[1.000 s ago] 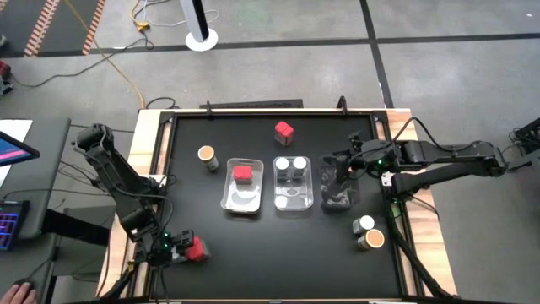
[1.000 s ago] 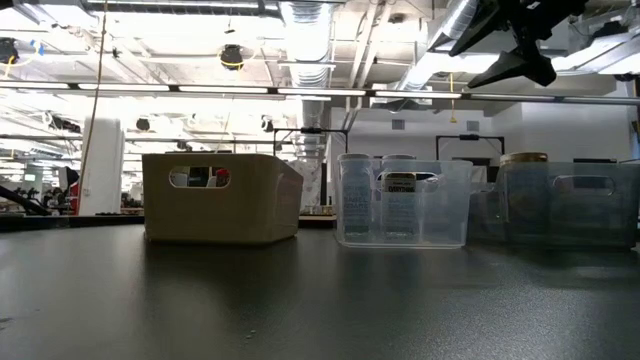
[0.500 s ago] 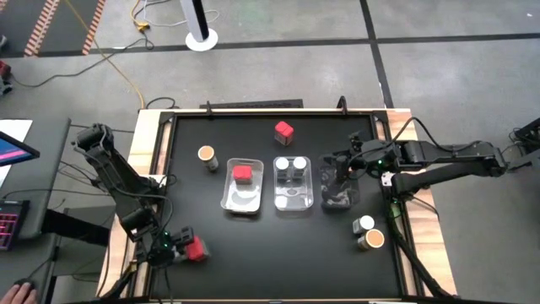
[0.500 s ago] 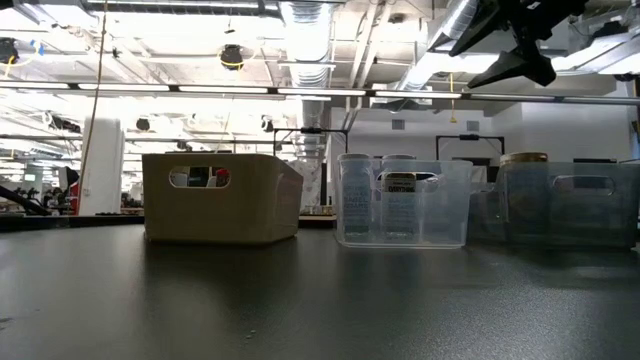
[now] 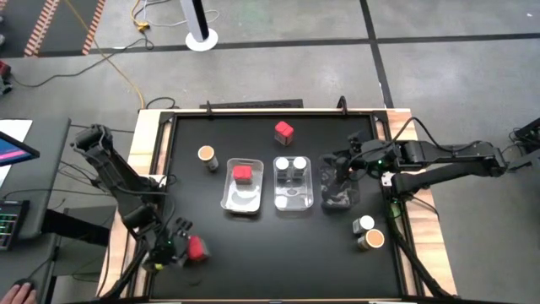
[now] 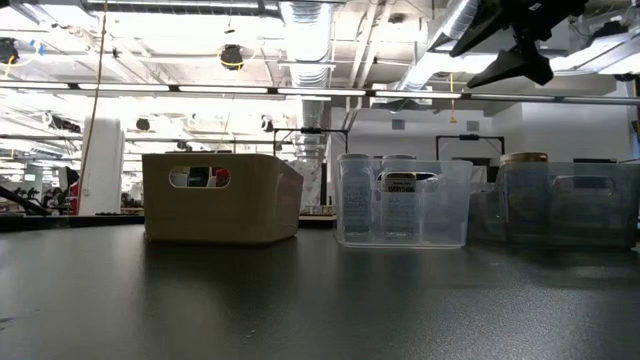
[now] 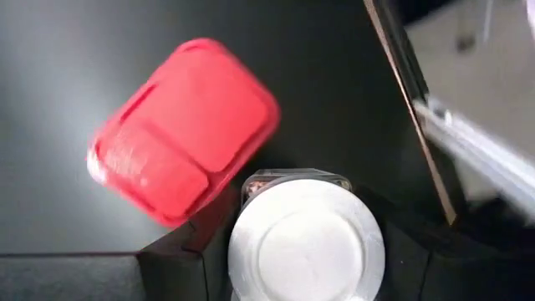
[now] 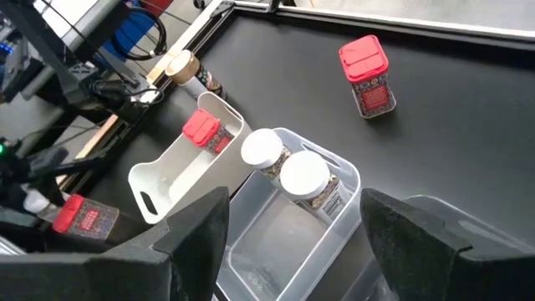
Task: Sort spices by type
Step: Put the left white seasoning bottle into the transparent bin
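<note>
My left gripper [image 5: 172,250] is at the table's near left corner, pointing down, shut on a white-lidded jar [image 7: 305,247]. A red box [image 5: 197,247] lies close beside it. My right gripper [image 5: 339,169] hangs open above the right clear tray [image 5: 337,199], touching nothing. A tan-lidded jar [image 6: 523,158] stands in that tray. The middle tray holds two white-lidded jars [image 8: 288,167], and the left tray holds a red box [image 5: 242,175]. Standing loose on the table are a red box [image 5: 283,131], a tan-lidded jar [image 5: 207,154], a white-lidded jar [image 5: 364,224] and a tan-lidded jar [image 5: 372,240]. My left gripper comes from above, pointing down, with one finger [image 7: 180,267] on each side of the white-lidded jar, below its lid [image 7: 305,247]. The jar stands upright between them. The lid hides the place of contact and whether the jar's base is on the table.
Three trays stand in a row across the table's middle. The raised wooden table edge [image 7: 410,125] runs close to my left gripper. Bare black tabletop lies along the near side [image 5: 278,253] and the far side.
My left gripper has shifted a little toward the table's near left corner and turned a lot beside the red box. The right arm and the other containers have kept still.
</note>
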Robot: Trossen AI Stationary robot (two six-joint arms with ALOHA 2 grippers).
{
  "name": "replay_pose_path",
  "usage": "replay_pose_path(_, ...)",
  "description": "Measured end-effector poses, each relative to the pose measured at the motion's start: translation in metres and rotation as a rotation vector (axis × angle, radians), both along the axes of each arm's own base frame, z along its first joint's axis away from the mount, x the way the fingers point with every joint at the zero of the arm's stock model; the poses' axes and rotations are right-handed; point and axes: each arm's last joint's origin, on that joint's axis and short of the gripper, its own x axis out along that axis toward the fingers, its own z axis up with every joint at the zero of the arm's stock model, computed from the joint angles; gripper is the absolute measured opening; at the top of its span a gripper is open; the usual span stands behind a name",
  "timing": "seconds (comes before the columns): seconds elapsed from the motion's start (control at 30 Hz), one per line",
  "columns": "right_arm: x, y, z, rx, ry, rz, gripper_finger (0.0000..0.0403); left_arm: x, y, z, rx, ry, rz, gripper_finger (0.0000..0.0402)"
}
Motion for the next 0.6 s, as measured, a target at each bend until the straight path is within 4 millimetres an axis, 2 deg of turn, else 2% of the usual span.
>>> replay_pose_path(0.2,0.0,0.001,0.0,-0.039,0.022,0.048,0.0296,0.007,0.005,0.002,-0.102,0.131,0.367,0.0196)
replay_pose_path(0.33,0.0,0.001,0.0,-0.06,0.034,0.082,0.0296,0.007,0.006,0.005,-0.135,0.174,0.47,0.0193)
replay_pose_path(0.47,0.0,0.004,0.0,-0.099,0.05,0.121,0.0296,0.003,0.011,0.02,-0.099,0.203,0.513,0.0193)
replay_pose_path(0.6,0.0,0.006,0.0,-0.12,0.058,0.149,0.0296,0.001,0.018,0.049,-0.083,0.17,0.577,0.0193)
